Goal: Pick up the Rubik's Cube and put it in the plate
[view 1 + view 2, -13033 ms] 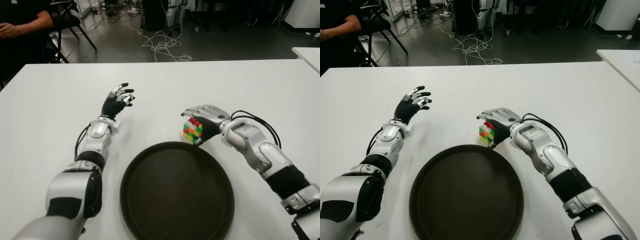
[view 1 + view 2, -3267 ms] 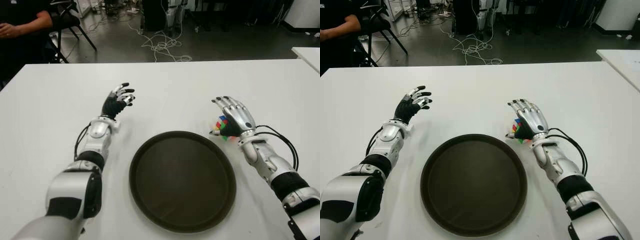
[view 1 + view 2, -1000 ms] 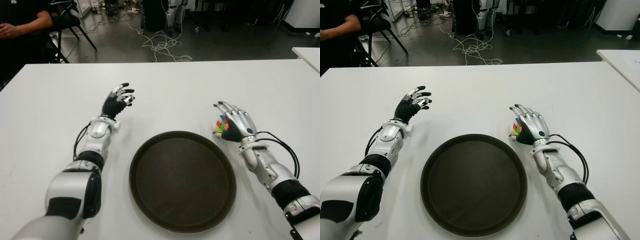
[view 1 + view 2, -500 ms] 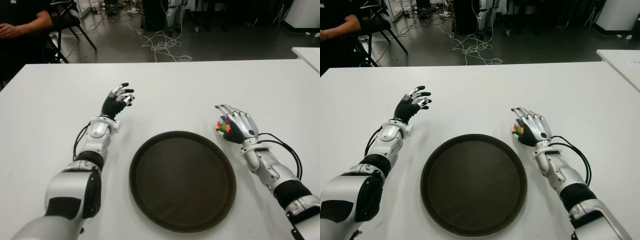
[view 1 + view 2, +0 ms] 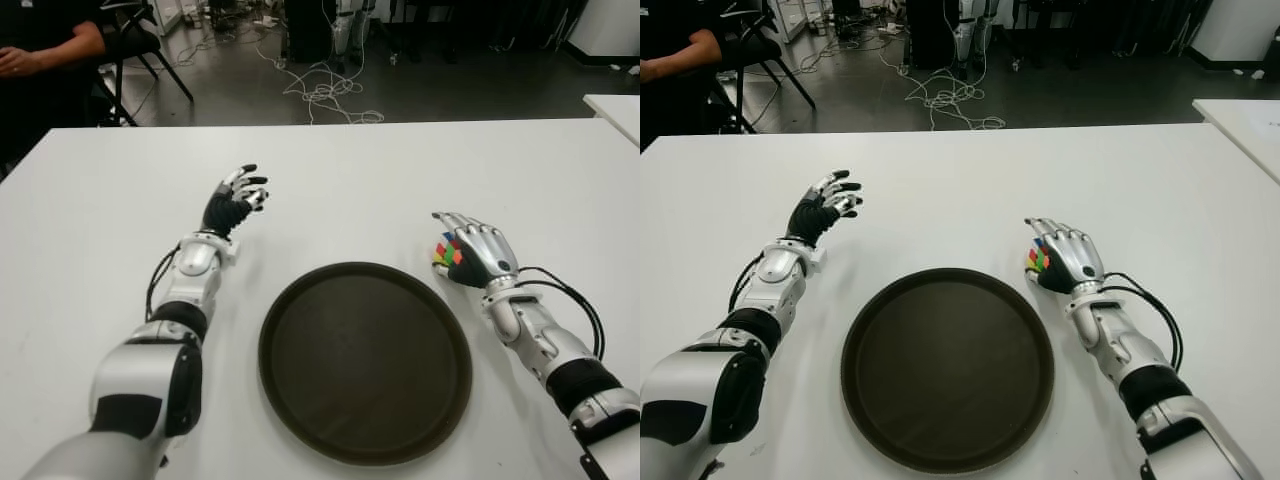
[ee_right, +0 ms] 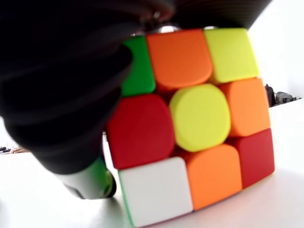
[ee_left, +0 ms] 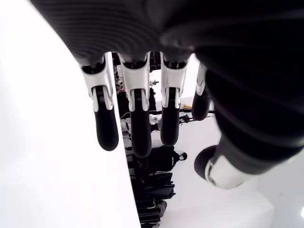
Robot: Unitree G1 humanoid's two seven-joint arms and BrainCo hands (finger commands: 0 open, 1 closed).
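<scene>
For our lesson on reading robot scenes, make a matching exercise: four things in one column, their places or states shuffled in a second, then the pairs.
1. Rubik's Cube
2. plate
3. left hand
4. person's arm

a. holds nothing, fingers spread
b. beyond the table's far left corner
c. under the right hand, right of the plate
d. dark, round, nothing in it

Pairs: 1-c, 2-d, 3-a, 4-b

Setting: robotics lab or workshop. Evidence: large white table in the foreground; dark grey hard floor beyond its far edge; loose white cables tangled across that floor; dark equipment racks and stands along the back; black chair at far left, a seated person beside it; second white table at right edge.
</scene>
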